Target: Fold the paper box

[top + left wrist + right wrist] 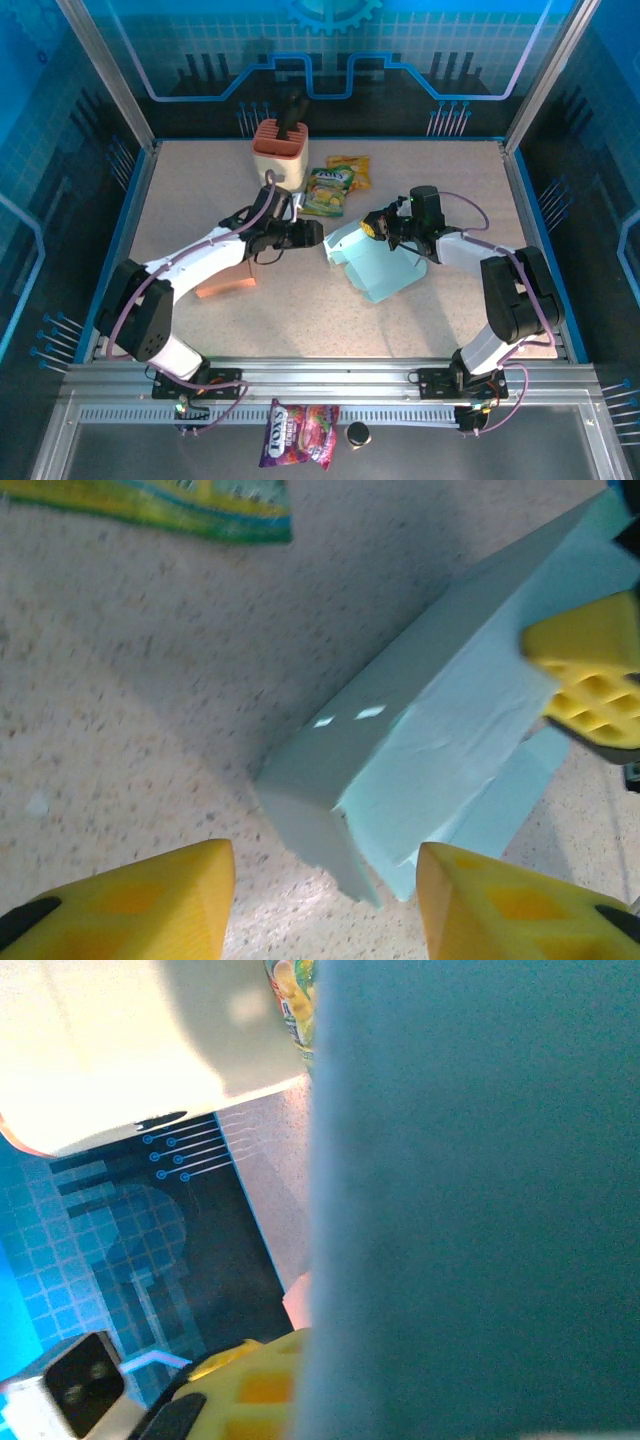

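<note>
Lt-blue paper box (372, 262) partly formed, flaps loose. L gripper (316, 234) just left of paper box, fingers spread, not touching. R gripper (381, 226) at its far edge, pinching paper box.

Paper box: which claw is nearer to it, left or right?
Right. The right claw clamps the paper box's far edge; the left claw stands open just short of its left end.

Robot lab cell, aluminium frame (320, 385), blue panels (330, 50)

One paper box (372, 262), three snack packets (329, 190) (one off-table), one holder (279, 148).
</note>
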### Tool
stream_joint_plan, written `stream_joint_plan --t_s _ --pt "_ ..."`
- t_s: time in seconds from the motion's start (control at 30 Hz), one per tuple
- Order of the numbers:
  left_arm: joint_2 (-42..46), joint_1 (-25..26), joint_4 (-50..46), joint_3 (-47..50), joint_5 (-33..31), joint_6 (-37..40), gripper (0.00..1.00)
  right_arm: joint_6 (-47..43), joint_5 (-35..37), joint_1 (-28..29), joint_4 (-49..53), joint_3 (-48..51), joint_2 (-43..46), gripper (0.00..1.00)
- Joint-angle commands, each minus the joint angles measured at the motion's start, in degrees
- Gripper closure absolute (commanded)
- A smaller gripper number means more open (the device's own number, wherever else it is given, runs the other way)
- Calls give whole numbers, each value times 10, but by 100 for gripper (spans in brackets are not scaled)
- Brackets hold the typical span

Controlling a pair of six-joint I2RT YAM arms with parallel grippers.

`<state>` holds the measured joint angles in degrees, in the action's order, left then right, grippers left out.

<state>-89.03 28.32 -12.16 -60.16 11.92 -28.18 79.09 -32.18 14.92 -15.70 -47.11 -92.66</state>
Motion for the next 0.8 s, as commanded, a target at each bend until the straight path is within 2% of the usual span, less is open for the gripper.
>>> stream_joint_plan --t_s 0.0,0.37,0.57,0.67,0.77 --pt "-30 5 -53 -31 19 34 47 4 -5 -4 -18 9 -11 100" --pt "-112 31 -72 -95 49 51 52 19 -7 1 -31 5 -19 100" --pt "-152 48 -97 -142 26 53 57 27 -8 1 -39 6 -17 100" --pt "-142 47 -78 -127 23 47 59 34 -10 -1 -47 8 -16 100" --pt "-91 47 -32 -82 9 45 54 41 -12 -5 -56 11 -16 100"
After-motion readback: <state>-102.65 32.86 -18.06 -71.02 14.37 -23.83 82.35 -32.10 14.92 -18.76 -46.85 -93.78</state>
